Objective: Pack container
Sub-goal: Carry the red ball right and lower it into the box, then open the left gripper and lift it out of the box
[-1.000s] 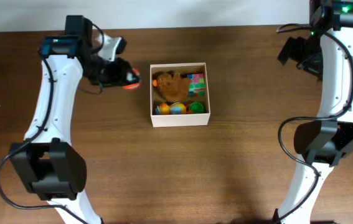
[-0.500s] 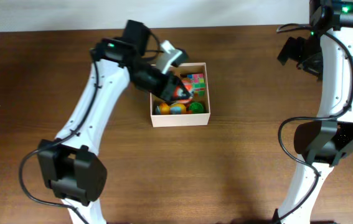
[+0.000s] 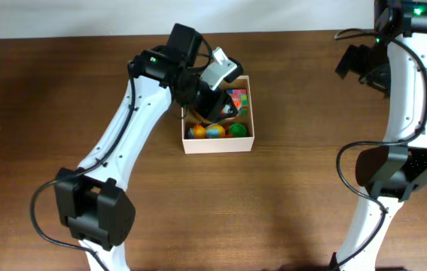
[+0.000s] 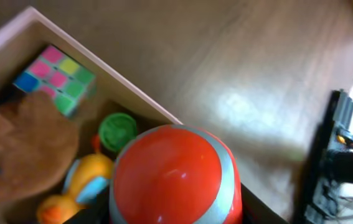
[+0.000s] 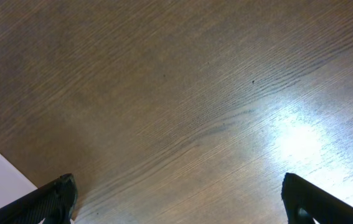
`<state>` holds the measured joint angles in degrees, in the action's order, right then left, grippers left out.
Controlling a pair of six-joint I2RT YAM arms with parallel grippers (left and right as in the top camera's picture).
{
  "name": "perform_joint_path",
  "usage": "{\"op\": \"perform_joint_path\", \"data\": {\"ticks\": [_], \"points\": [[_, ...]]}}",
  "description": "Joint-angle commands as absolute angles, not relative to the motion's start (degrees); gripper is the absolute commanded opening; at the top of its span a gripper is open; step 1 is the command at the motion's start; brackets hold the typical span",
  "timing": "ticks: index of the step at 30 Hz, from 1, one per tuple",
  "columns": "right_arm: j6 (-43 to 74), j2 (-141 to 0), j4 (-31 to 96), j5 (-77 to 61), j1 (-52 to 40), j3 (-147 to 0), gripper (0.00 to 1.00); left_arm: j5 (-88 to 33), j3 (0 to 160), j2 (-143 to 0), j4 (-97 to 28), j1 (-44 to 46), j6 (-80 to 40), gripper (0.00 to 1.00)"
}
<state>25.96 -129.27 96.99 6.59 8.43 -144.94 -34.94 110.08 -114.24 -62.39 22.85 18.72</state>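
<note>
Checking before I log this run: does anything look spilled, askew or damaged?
Nothing stands out. The container sits square on the table, its toys all inside, and the left gripper holds the red ball over it.

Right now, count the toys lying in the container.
4: colourful cube in a corner, green toy, yellow toy beside it, brown plush beside the cube. Others may be hidden.

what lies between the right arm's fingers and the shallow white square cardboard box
Only bare brown wooden tabletop reaches the box; the overhead view shows it.
</note>
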Motion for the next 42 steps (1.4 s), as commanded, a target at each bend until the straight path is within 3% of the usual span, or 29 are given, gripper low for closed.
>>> {"op": "perform_joint_path", "data": {"ticks": [1, 15, 20, 22, 35, 36, 42], "points": [[26.44, -127.76, 97.30, 6.87, 8.27, -145.27, 0.99, -34.06, 109.54, -118.30, -61.14, 22.90, 19.84, 0.43], [26.44, -127.76, 97.30, 6.87, 8.27, -145.27, 0.99, -34.26, 109.54, -125.47, -60.42, 23.00, 19.81, 0.43], [26.44, -127.76, 97.30, 6.87, 8.27, -145.27, 0.99, -34.30, 109.54, -125.47, -60.45, 23.00, 19.81, 0.78], [26.44, -127.76, 97.30, 6.87, 8.27, -145.27, 0.99, -34.54, 109.54, -125.47, -60.45, 23.00, 19.81, 0.87], [26.44, -127.76, 97.30, 6.87, 8.27, -145.27, 0.99, -35.81, 109.80, -125.45, -60.42, 22.98, 19.18, 0.87], [26.44, -127.76, 97.30, 6.87, 8.27, -145.27, 0.99, -35.92, 110.02, -125.45, -60.45, 22.94, 18.87, 0.92], [26.44, -127.76, 97.27, 6.87, 8.27, -145.27, 0.99, -36.23, 112.38, -125.45, -61.12, 22.94, 18.72, 0.92]]}}
